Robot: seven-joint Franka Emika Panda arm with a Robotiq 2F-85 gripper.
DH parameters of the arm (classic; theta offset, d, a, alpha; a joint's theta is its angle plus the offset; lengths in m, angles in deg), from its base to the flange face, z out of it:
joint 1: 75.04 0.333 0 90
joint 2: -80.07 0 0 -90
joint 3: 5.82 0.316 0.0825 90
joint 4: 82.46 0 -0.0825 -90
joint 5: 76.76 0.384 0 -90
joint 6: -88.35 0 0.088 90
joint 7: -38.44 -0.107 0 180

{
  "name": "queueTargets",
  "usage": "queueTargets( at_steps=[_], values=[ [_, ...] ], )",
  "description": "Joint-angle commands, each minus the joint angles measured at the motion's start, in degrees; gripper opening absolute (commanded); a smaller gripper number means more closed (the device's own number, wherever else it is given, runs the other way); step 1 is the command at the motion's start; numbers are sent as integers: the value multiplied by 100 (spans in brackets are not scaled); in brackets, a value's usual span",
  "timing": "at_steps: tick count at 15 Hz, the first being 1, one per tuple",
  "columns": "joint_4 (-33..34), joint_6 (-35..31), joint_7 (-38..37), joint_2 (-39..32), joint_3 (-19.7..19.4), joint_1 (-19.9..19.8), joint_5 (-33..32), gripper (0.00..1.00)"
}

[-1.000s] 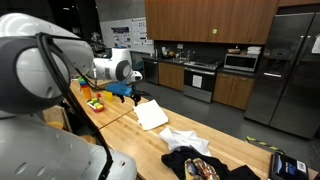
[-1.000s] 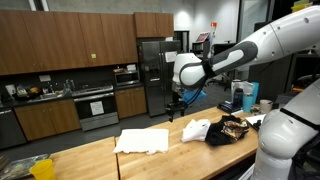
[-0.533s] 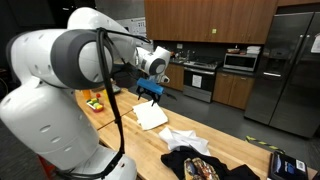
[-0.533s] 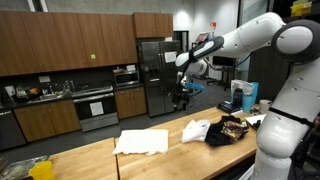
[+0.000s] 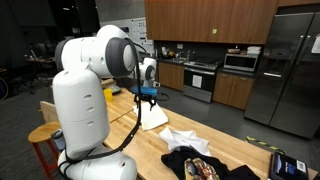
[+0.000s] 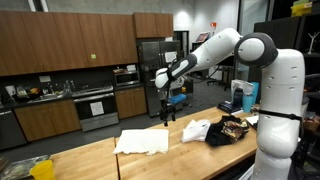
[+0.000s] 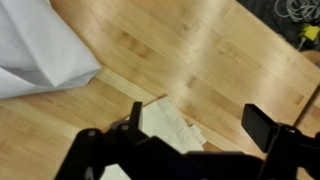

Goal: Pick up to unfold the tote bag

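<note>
Jaws spread, empty, over tote bag (image 6: 142,141); white cloth (image 6: 197,129), black garment (image 6: 232,130) nearby.

Matt cloth tote bag (image 6: 143,140), glossy smooth wooden counter (image 6: 88,160)

Rounded white arm (image 6: 215,48) with a black tool (image 6: 166,113).

cream tote bag (image 6: 143,141), pale honey wood table (image 6: 95,163) with fine grain, bright white cloth (image 6: 196,129), black garment (image 6: 232,131) with a colourful print, white arm (image 6: 215,55), black gripper (image 6: 166,113).
</note>
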Motion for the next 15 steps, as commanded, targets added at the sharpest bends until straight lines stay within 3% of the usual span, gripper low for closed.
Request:
queueTargets(
  at_steps=[1, 4, 5, 6, 7, 8, 15],
  values=[
    [402, -946, -1418, -662, 266, 218, -540, 100],
    [231, -1935, -2538, -787, 273, 574, -1425, 100],
    [211, -2118, -2954, -825, 210, 699, -1836, 100],
    [271, -1870, -3095, -855, 212, 730, -1924, 100],
    [320, -1548, -3024, -871, 290, 699, -1752, 100],
    [268, -1820, -2879, -900, 314, 654, -1702, 100],
    [276, -1664, -2937, -904, 311, 672, -1704, 100]
  ],
)
